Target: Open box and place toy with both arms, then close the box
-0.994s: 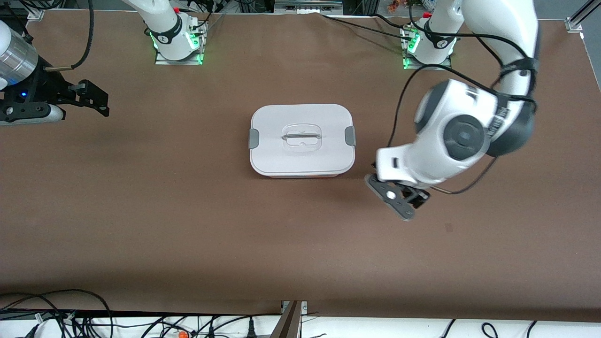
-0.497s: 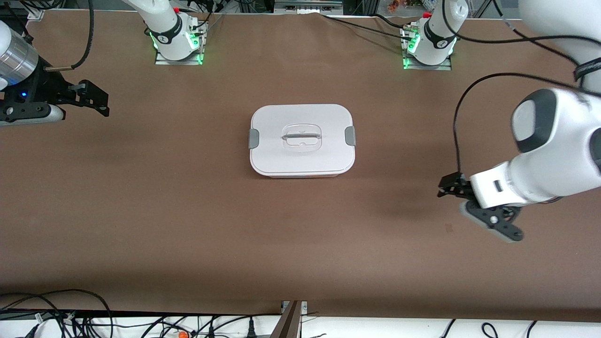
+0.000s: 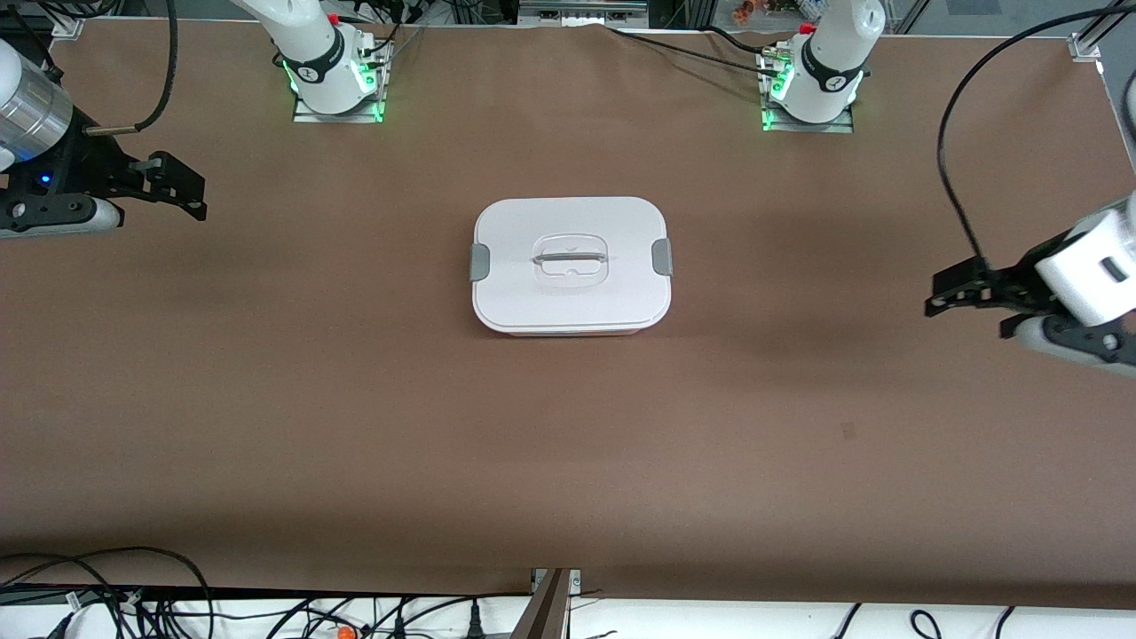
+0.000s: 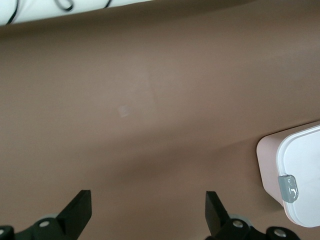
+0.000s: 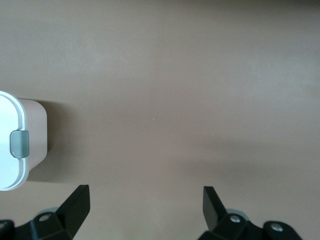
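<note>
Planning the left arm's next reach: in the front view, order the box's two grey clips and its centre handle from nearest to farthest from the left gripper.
From the open left gripper, over bare table at its own end:
1. Clip on the box at the left arm's end.
2. Handle, at the lid's centre.
3. Clip at the right arm's end.

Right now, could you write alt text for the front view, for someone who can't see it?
A closed pale pink box with a white lid sits mid-table on brown paper. The right gripper hangs open over its arm's end of the table; the left gripper hangs open over its end. No toy is visible.
</note>
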Robot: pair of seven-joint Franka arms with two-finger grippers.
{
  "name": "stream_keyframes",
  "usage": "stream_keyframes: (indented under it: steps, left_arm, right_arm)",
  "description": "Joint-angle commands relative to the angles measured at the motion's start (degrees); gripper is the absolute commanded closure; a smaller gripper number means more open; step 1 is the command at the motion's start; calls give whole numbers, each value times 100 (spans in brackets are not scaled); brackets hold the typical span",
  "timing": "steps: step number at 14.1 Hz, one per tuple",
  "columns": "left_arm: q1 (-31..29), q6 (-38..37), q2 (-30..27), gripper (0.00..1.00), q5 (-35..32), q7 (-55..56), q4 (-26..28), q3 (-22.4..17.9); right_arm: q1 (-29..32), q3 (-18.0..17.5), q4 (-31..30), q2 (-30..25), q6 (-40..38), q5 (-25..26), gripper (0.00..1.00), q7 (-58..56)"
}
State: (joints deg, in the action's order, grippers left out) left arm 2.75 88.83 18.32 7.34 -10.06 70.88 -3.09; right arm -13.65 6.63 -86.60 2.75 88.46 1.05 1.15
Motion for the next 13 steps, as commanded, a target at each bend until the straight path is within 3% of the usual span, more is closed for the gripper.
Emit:
stream_keyframes:
  steps: [1,3,7,13]
  left_arm:
    - [-143,-172,-618,0,-119,206,628,-51]
    - [-231,-366,-969,0,-206,337,1084,-60]
    - [-231,-340,-1155,0,-585,390,1314,-25]
    - [-179,-366,-857,0,-515,399,1086,-7]
  right_arm:
    - [3,5,38,6,-66,53,0,-54]
    - [3,5,47,15,-22,53,0,-62]
    - [3,4,64,24,4,45,0,-62]
    - [-6,-4,65,24,22,36,0,-54]
